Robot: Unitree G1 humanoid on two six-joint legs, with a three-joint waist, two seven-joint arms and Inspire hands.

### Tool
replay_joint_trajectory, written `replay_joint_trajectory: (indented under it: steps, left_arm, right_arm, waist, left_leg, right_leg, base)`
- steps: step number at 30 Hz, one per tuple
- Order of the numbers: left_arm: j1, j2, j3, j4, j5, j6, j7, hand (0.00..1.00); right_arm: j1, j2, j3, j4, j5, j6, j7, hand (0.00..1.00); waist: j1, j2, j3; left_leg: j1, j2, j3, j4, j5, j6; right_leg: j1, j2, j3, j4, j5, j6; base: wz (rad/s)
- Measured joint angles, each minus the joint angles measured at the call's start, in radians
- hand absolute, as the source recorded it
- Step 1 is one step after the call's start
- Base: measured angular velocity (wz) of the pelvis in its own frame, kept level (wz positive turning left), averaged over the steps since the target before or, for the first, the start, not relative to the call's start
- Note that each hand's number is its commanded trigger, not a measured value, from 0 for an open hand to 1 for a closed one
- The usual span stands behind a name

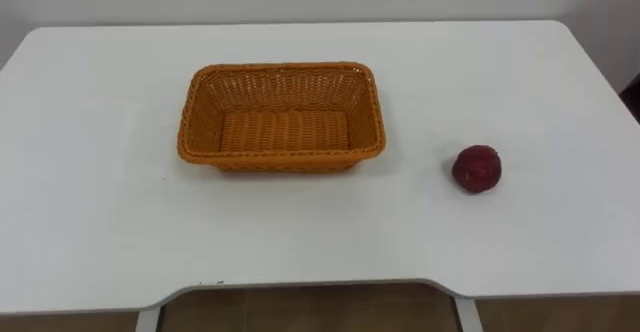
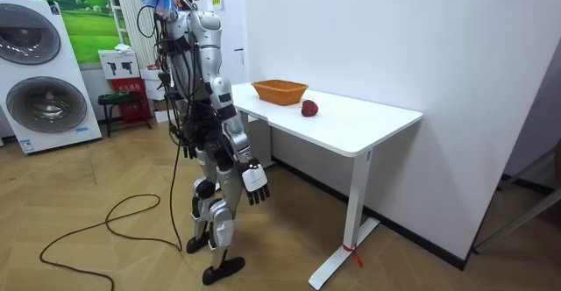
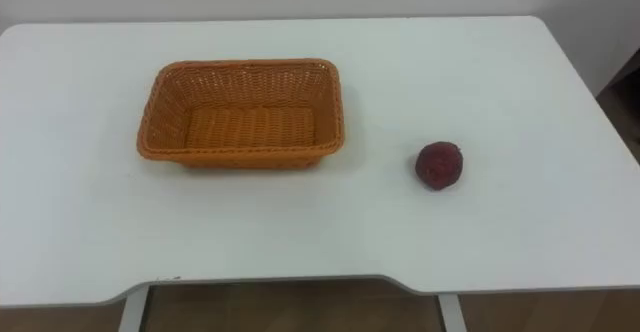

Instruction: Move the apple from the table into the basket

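2 head eyes look steeply down at the table [image 1: 100, 172]; the room view shares it from afar.

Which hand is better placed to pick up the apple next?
Right. The apple lies to the right of the basket, on the table's right part; the right hand hangs low on that side.

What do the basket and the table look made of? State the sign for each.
Basket: woven wicker or plastic rattan, orange-brown, matt; ribbed weave shows on walls and floor, which of the two is unclear. Table: smooth white board, probably laminate, faint sheen; its white legs in the room view look like painted metal.
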Motion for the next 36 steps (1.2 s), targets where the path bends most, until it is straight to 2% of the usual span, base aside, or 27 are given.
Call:
replay_joint_trajectory:
  steps: [6,9,12,13,14,16,17,20,22,25,29,30,32,34,36]
  left_arm:
    - [-0.004,-0.001,0.005,-0.002,-0.002,-0.001,0.02,0.0]
    - [-0.008,-0.002,0.029,0.005,-0.018,-0.008,0.034,0.0]
    - [-0.003,-0.005,0.056,0.022,-0.047,-0.029,0.074,0.0]
    - [-0.004,-0.007,0.079,0.026,-0.056,-0.038,0.086,0.0]
    - [-0.005,-0.008,0.104,0.027,-0.072,-0.049,0.092,0.0]
    - [0.002,-0.007,0.144,0.025,-0.09,-0.054,0.104,0.0]
    - [0.017,-0.007,0.159,0.011,-0.1,-0.055,0.113,0.0]
    - [0.04,-0.003,0.189,-0.01,-0.11,-0.069,0.144,0.0]
    - [0.041,-0.001,0.202,-0.014,-0.109,-0.087,0.168,0.0]
    - [0.037,0.003,0.2,-0.028,-0.105,-0.094,0.191,0.0]
    - [0.035,0.005,0.174,-0.037,-0.107,-0.099,0.194,0.0]
    - [0.035,0.004,0.173,-0.037,-0.107,-0.099,0.194,0.0]
    - [0.036,0.006,0.14,-0.039,-0.11,-0.099,0.195,0.0]
    - [0.049,0.008,0.11,-0.039,-0.115,-0.099,0.196,0.0]
    - [0.058,0.009,0.082,-0.039,-0.116,-0.099,0.196,0.0]
  right_arm:
    - [0.009,0.001,0.0,0.0,0.069,0.009,-0.004,0.0]
    - [0.008,0.009,-0.03,0.01,0.123,0.008,-0.031,0.0]
    - [0.007,0.022,-0.105,0.033,0.246,0.007,-0.073,0.0]
    - [0.007,0.022,-0.148,0.033,0.323,0.006,-0.094,0.0]
    - [0.003,0.022,-0.204,0.029,0.419,0.005,-0.123,0.0]
    - [0.001,0.022,-0.293,0.002,0.551,-0.002,-0.174,0.0]
    - [-0.001,0.022,-0.354,-0.045,0.629,-0.003,-0.215,0.0]
    - [-0.003,0.022,-0.486,-0.185,0.738,-0.03,-0.311,0.0]
    - [-0.001,0.022,-0.527,-0.297,0.758,-0.054,-0.393,0.0]
    - [-0.001,0.023,-0.551,-0.506,0.733,-0.083,-0.55,0.0]
    - [-0.024,0.022,-0.534,-0.787,0.529,-0.119,-0.772,0.0]
    - [-0.026,0.023,-0.53,-0.824,0.498,-0.121,-0.8,0.0]
    - [-0.029,0.021,-0.503,-0.945,0.37,-0.139,-0.906,0.0]
    - [-0.028,0.021,-0.476,-1.023,0.246,-0.146,-0.966,0.0]
    - [-0.028,0.02,-0.45,-1.1,0.167,-0.15,-1.009,0.0]
  waist:
    - [0.0,0.0,-0.0018]
    - [-0.003,0.0,0.0031]
    - [-0.007,0.0,0.0031]
    - [-0.008,-0.002,0.0043]
    - [-0.011,-0.004,0.002]
    - [-0.018,0.005,0.0013]
    - [-0.036,0.0,-0.0021]
    - [-0.07,0.001,-0.0021]
    - [-0.078,0.005,-0.0019]
    - [-0.089,0.004,-0.0026]
    - [-0.085,-0.003,-0.0039]
    - [-0.086,-0.004,-0.0053]
    - [-0.079,-0.009,-0.0076]
    - [-0.079,-0.007,-0.0099]
    - [-0.072,-0.01,-0.0082]
  left_leg:
    - [0.003,0.0,0.0,0.0,0.0,0.0]
    - [0.016,0.0,0.002,-0.009,0.0,0.0]
    - [0.029,-0.001,0.003,-0.02,0.0,0.0]
    - [0.032,-0.001,0.006,-0.021,0.0,0.0]
    - [0.033,-0.001,0.01,-0.023,0.0,0.0]
    - [0.034,0.0,0.016,-0.024,0.0,0.0]
    - [0.032,-0.001,0.017,-0.025,0.0,0.0]
    - [0.028,-0.001,0.022,-0.025,0.0,0.0]
    - [0.026,0.0,0.027,-0.025,0.0,0.0]
    - [0.026,-0.001,0.029,-0.025,0.0,0.001]
    - [0.023,-0.002,0.035,-0.023,0.001,0.001]
    - [0.019,-0.002,0.035,-0.023,0.001,0.001]
    - [0.002,-0.002,0.035,-0.022,0.002,0.003]
    - [-0.007,-0.002,0.035,-0.021,0.002,0.003]
    - [-0.008,-0.002,0.035,-0.023,0.002,0.003]
  right_leg:
    - [0.002,0.0,-0.002,0.0,0.0,0.0]
    - [0.01,0.0,0.002,0.0,0.0,0.0]
    - [0.028,0.0,0.002,-0.014,0.0,0.001]
    - [0.03,0.0,0.003,-0.013,0.001,0.001]
    - [0.03,0.001,0.007,-0.013,0.001,0.001]
    - [0.029,0.001,0.012,-0.013,0.001,0.001]
    - [0.024,0.0,0.012,-0.012,0.001,0.001]
    - [0.018,0.0,0.013,-0.005,0.001,0.002]
    - [0.016,-0.001,0.014,0.003,0.001,0.002]
    - [0.011,-0.001,0.022,0.005,0.0,0.003]
    - [-0.007,-0.001,0.03,0.016,-0.002,0.005]
    - [-0.01,-0.001,0.029,0.016,-0.002,0.005]
    - [-0.022,-0.002,0.028,0.023,-0.002,0.005]
    - [-0.033,-0.002,0.029,0.024,-0.002,0.005]
    - [-0.037,-0.002,0.029,0.024,-0.002,0.005]
  base:
    - [0.0]
    - [0.0]
    - [0.0]
    - [-0.05]
    - [-0.07]
    - [-0.08]
    - [-0.06]
    - [-0.06]
    - [-0.06]
    - [-0.05]
    - [-0.05]
    - [0.0]
    - [0.0]
    - [0.0]
    - [0.0]
